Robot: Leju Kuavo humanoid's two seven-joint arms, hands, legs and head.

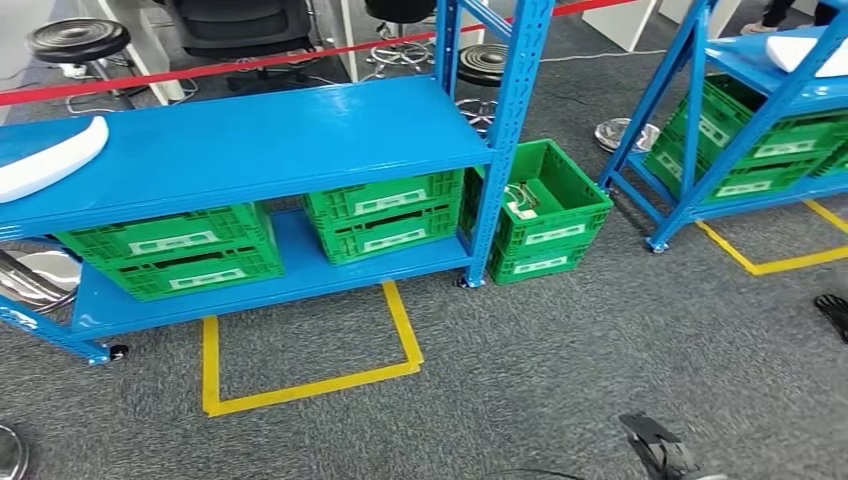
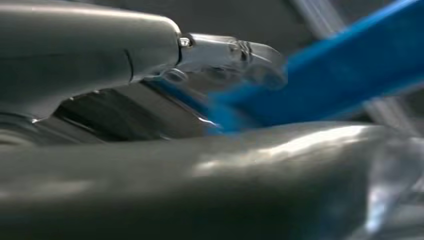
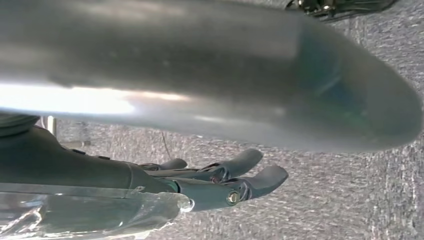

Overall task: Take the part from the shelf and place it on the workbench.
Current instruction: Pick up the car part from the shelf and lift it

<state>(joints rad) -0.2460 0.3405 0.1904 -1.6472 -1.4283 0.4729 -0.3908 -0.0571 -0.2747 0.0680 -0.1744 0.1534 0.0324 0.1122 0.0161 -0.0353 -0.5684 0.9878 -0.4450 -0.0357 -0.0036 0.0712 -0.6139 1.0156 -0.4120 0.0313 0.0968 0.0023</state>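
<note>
White part on the blue shelf, both hands bare

Head view: the white part (image 1: 45,157) lies on the blue shelf (image 1: 270,135), at the left end of its upper deck; two stacks of green crates (image 1: 175,252) sit on the deck below, two more green crates stand stacked on the carpet just right of the shelf's upright, a yellow tape outline (image 1: 310,385) marks the floor in front of it, and a second blue rack (image 1: 740,110) stands well to its right; the right hand (image 1: 655,445) shows dark fingers low over the carpet, well in front of the shelf. Left wrist view (blurred): the left hand (image 2: 165,165) has thumb and finger apart, nothing between them, a blue shelf beam (image 2: 340,75) beyond. Right wrist view: fingers (image 3: 240,162) straight and spread over grey carpet, holding nothing
</note>
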